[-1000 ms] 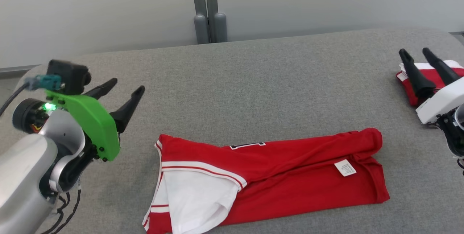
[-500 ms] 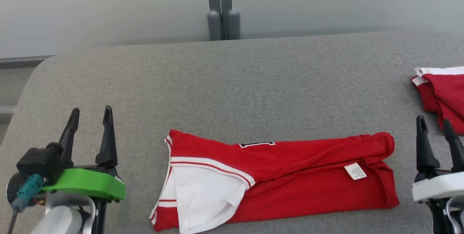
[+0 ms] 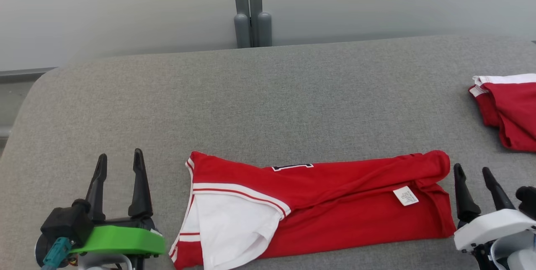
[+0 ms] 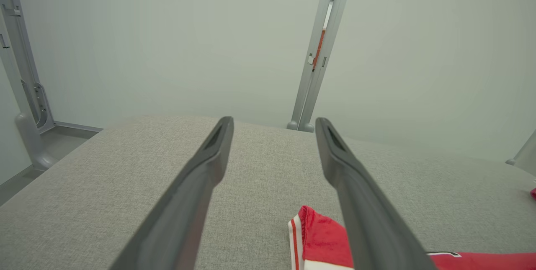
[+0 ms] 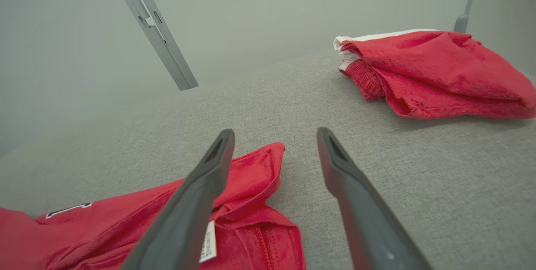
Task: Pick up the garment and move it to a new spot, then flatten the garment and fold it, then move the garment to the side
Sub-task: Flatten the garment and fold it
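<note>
A wide grey fabric-covered surface (image 3: 268,94) with rounded corners takes most of the frame. On it, at the lower centre, lies a red garment (image 3: 335,207) with a white panel and striped trim at its left end. It is folded into a long band, with a small white label (image 3: 405,196) near its right end. At the right edge, at middle height, lies a crumpled red bundle (image 3: 511,111) with a white border, well apart from it.

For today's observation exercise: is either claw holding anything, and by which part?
Nothing is held. The left claw and right claw stand open, one at each end of the red garment.
</note>
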